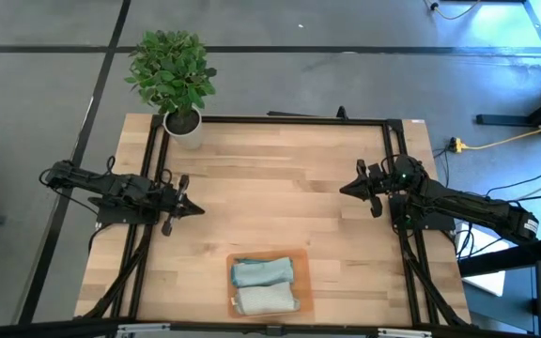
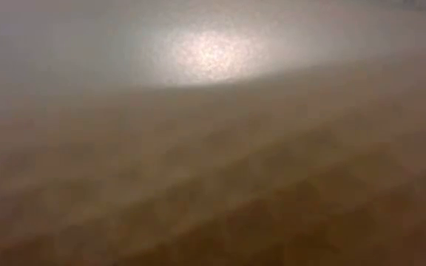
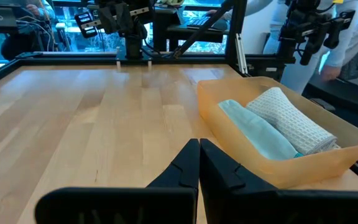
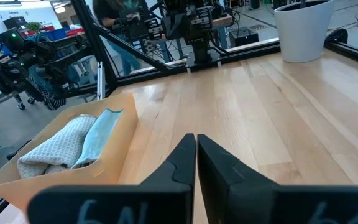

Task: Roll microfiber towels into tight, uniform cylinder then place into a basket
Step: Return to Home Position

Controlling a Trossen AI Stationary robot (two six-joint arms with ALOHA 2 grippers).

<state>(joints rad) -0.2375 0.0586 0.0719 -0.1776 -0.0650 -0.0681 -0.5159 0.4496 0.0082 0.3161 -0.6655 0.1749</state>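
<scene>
Looking at the near edge of the table (image 1: 270, 178) first, the basket (image 1: 303, 272) sits there, about midway between the two arms. Both rolls are inside it! The grey towel (image 1: 267, 299) is at the front, with the blue towel (image 1: 262, 272) touching it just behind. Their long axes run side to side across the table, parallel to the front edge. From the left wrist the pair look snug against the basket wall, the grey one riding a little higher.

Moving up the table, the left gripper (image 1: 195, 208) hangs over bare wood near its own side. Its fingers (image 3: 191, 165) are pressed together on nothing. Opposite it, the right gripper (image 1: 346, 189) points inward, clenched and empty as well, its fingers (image 4: 188, 158) meeting tip to tip.

The basket lies forward of both claws and inward, between them, and well apart from each. I'd call the left claw a touch nearer, though it's close. No cloth is left out on the wood, so nothing seems to call for another reach. What remains looks like a plain retreat, clear of the basket.

Farthest back, the white plant pot (image 1: 184, 127) stands at the left rear corner, well out of either arm's way.
</scene>
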